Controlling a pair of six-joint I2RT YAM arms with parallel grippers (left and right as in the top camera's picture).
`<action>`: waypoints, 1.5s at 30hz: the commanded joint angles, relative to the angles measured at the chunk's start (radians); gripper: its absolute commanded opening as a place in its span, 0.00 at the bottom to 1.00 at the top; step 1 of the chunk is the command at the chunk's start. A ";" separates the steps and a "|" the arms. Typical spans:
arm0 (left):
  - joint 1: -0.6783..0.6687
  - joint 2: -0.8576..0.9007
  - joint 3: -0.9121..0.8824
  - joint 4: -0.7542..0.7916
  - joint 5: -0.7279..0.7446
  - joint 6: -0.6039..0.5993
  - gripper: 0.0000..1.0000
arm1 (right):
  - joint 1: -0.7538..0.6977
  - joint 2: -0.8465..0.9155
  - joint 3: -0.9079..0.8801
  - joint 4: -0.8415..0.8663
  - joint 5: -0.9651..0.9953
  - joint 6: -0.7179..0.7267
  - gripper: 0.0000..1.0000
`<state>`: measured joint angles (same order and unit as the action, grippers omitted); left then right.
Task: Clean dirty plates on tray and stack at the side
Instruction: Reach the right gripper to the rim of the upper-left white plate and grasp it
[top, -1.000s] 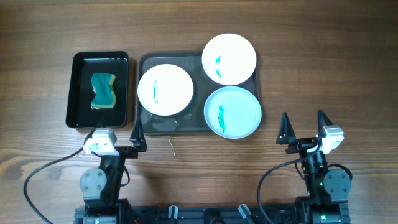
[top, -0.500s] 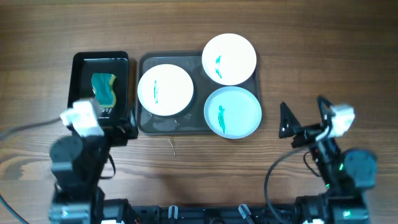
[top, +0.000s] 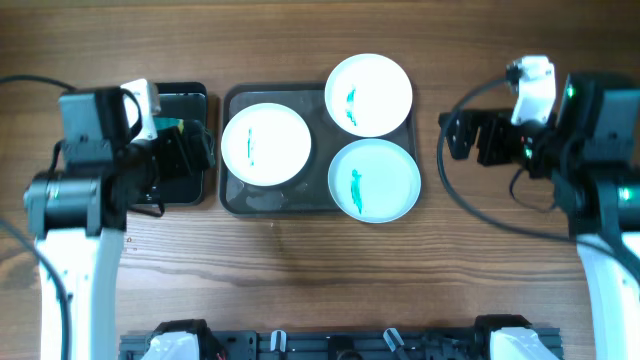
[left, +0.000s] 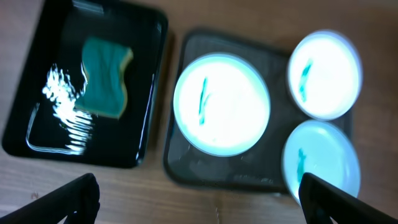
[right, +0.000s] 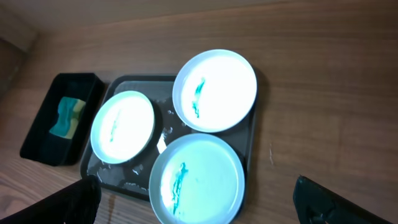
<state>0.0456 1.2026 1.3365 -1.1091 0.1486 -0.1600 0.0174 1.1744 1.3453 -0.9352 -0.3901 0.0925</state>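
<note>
Three plates lie on the dark-grey tray (top: 236, 198): a white plate (top: 266, 144) at the left, a white plate (top: 368, 95) at the far right and a pale blue plate (top: 374, 180) at the near right. Each has a teal-green smear. My left gripper (top: 192, 150) is open and empty, raised over the black sponge tray, left of the plates. My right gripper (top: 462, 137) is open and empty, raised to the right of the tray. The left wrist view shows the left gripper (left: 196, 202) wide open above the tray (left: 186, 171). The right wrist view shows the right gripper (right: 202, 202) wide open to the right of the grey tray.
A smaller, deeper black tray (top: 190, 92) stands left of the grey tray and holds a teal-and-yellow sponge (left: 104, 77); my left arm covers most of it in the overhead view. Bare wooden table (top: 320, 270) lies in front of and to the right of the trays.
Both arms have risen from the table's front edge and moved away from it. The left one is now over the black tray, the right one beside the grey tray's right end. The plates have not moved.
</note>
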 joint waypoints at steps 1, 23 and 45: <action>-0.005 0.095 0.018 -0.006 0.019 -0.009 1.00 | 0.005 0.060 0.028 -0.003 -0.117 0.060 1.00; -0.003 0.224 0.033 0.047 -0.225 -0.081 1.00 | 0.492 0.734 0.290 0.073 0.153 0.311 0.72; -0.003 0.239 0.032 0.061 -0.301 -0.084 0.95 | 0.550 1.065 0.354 0.288 0.204 0.408 0.25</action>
<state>0.0456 1.4300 1.3445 -1.0534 -0.1020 -0.2276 0.5632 2.2036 1.6783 -0.6521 -0.2005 0.4957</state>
